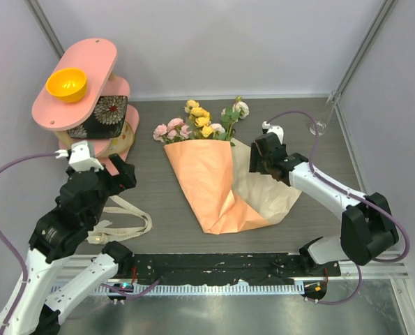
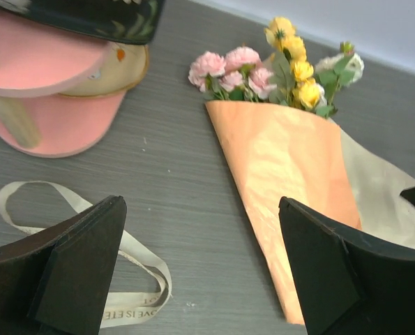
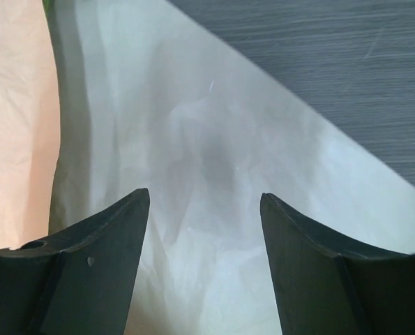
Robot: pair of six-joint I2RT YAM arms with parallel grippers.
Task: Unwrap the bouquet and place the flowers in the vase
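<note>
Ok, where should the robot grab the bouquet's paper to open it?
Probably the orange flap still folded over the stems, pinched at its edge from the right. The right gripper sits open over the cream paper, clear of the flowers.

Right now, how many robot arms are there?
2. The left arm is by the ribbon; the right arm reaches over the cream paper beside the bouquet. None seems hidden.

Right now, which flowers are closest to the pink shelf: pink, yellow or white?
The pink flowers, at the left end of the bunch, nearest the pink shelf. The yellow flowers sit in the middle; the white flowers are farthest right.
</note>
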